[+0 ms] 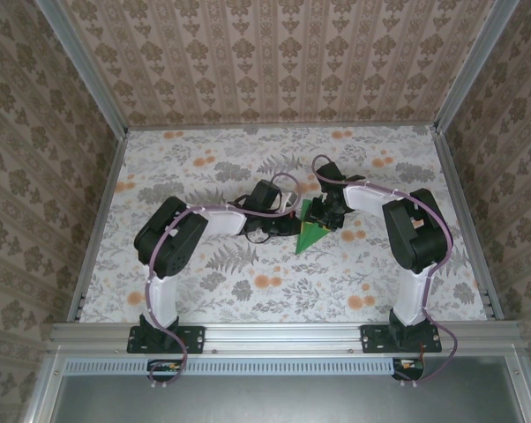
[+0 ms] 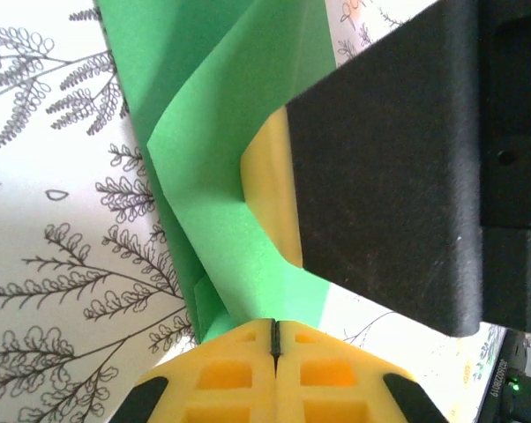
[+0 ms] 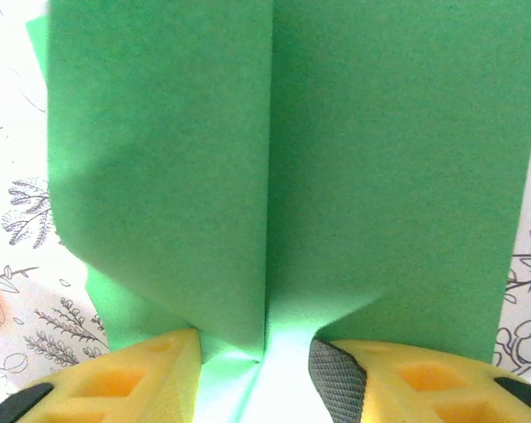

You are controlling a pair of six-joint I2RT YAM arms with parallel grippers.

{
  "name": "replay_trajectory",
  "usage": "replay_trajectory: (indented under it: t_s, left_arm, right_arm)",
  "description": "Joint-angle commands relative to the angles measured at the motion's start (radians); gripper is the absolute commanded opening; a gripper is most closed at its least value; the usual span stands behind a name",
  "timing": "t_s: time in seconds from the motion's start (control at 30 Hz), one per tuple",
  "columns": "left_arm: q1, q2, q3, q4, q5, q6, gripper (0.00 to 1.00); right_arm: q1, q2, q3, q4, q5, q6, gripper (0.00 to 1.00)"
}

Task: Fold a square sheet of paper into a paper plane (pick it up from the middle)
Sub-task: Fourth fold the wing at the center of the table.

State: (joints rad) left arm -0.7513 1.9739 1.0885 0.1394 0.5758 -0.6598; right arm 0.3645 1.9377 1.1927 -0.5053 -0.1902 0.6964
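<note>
The bright green sheet of paper (image 1: 310, 233) lies mid-table, folded into a pointed wedge with its tip toward the near edge. My left gripper (image 2: 276, 339) is shut on one end of the fold, and the green paper (image 2: 221, 176) rises out from between its yellow tips. My right gripper (image 3: 257, 370) stands open astride the centre crease of the paper (image 3: 274, 159), with a flap on each side. In the left wrist view, a right finger (image 2: 270, 189) presses into a paper flap. From above, the left gripper (image 1: 292, 220) and the right gripper (image 1: 327, 214) meet at the paper.
The floral tabletop (image 1: 248, 167) has raised metal rails on its left (image 1: 98, 220) and right (image 1: 464, 220) edges and patterned walls behind. Both arms bend inward toward the centre. Bare table lies all around the paper.
</note>
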Motion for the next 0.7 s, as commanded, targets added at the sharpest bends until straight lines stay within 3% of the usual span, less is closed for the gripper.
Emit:
replay_trajectory:
  t_s: [0.0, 0.67]
  left_arm:
    - [-0.008, -0.044, -0.011, 0.008, 0.008, -0.009, 0.05]
    - [0.003, 0.006, 0.046, -0.107, -0.083, 0.008, 0.03]
  right_arm:
    - [0.007, 0.230, -0.108, -0.070, 0.120, 0.018, 0.48]
    - [0.008, 0.227, -0.120, -0.052, 0.095, 0.040, 0.46]
